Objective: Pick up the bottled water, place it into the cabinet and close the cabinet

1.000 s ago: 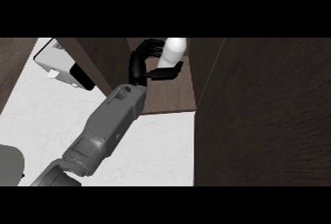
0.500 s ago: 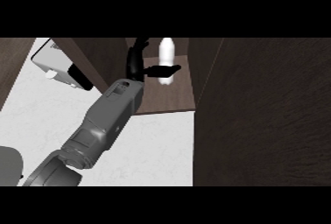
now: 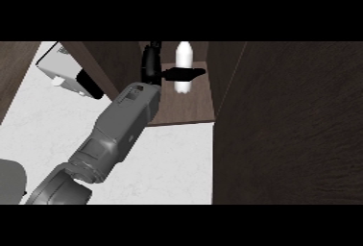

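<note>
The bottled water (image 3: 183,60), white with a pale cap, rests on the dark wooden cabinet shelf (image 3: 190,106) inside the open cabinet. My left hand (image 3: 151,65) is just left of the bottle. Its fingers point straight up into the cabinet, with a gap between them and the bottle. The thumb (image 3: 186,73) reaches out across the bottle's front. The hand is open. Its grey forearm (image 3: 120,125) runs down to the lower left. My right hand does not show.
The cabinet's open door (image 3: 297,125) is a tall dark panel filling the right side. A white and black appliance (image 3: 67,77) sits on the white counter (image 3: 163,163) at the left, beside the cabinet's left wall (image 3: 106,60). A grey shape (image 3: 10,180) shows at the lower left edge.
The fingers have uncurled from the bottle and now stand straight beside it. The bottle has settled lower on the shelf. The forearm has shifted slightly right.
</note>
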Robot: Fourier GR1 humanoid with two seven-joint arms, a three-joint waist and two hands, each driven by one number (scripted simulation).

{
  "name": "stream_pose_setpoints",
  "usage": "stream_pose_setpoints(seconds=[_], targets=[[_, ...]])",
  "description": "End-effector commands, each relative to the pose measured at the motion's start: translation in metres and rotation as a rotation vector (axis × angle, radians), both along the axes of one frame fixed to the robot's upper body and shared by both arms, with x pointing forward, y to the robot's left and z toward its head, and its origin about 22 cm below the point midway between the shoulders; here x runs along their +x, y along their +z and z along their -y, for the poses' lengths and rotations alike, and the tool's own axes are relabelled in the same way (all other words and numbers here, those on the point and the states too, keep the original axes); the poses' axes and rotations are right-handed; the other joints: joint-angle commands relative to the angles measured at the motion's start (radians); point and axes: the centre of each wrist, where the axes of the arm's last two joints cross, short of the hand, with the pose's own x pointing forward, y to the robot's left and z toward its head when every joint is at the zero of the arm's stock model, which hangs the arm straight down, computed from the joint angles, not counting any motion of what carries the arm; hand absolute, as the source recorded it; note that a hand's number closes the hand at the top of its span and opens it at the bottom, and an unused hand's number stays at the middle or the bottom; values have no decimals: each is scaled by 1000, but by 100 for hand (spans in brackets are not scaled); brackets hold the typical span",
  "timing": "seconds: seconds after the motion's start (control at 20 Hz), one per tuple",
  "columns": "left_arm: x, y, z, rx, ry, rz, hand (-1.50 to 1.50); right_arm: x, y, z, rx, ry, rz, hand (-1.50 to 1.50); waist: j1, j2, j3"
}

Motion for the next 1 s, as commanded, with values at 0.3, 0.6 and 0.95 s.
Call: stream_pose_setpoints(seconds=[0.3,0.6,0.95], targets=[[-1,9,9,-99,-56,59,-150,5,29,-19,-10,36,27,-150,9,-10,1],[-23,-17,7,-145,-117,59,-150,1,29,-25,-22,-7,27,-150,40,-24,1],[-61,-28,23,-225,-197,31,-150,-7,36,-20,-30,-31,6,-150,57,-29,1]])
